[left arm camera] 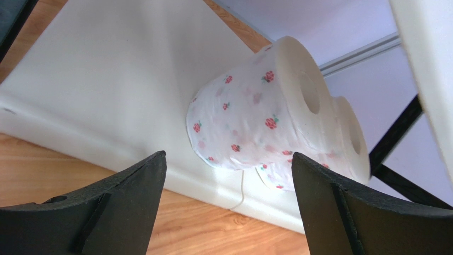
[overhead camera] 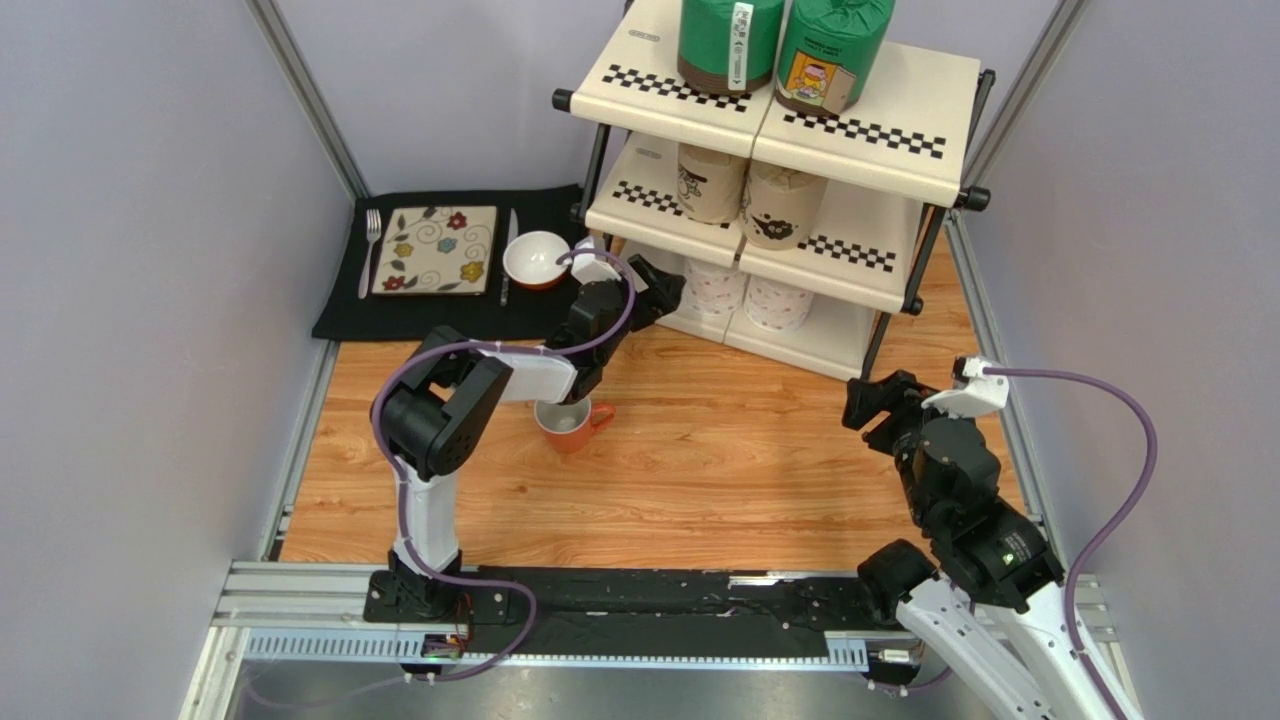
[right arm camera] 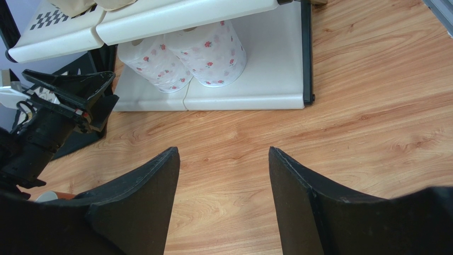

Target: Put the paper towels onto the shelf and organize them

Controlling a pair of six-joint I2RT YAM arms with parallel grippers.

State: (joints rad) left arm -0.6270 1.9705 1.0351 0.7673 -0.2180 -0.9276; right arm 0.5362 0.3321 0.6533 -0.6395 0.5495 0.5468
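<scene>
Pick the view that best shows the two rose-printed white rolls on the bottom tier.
Right wrist: both white rolls show side by side. Left wrist is closer, but the near roll hides most of the far roll. Top external: the middle tier covers them partly.

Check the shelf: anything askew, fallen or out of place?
Nothing stands out. The shelf holds the green pair on top, the tan pair in the middle, the white pair at the bottom, each side by side.

top rolls (overhead camera: 732, 42): green | middle rolls (overhead camera: 711, 183): tan | bottom rolls (left arm camera: 250, 122): white, red roses | shelf (overhead camera: 908, 93): cream, checkered strips
</scene>
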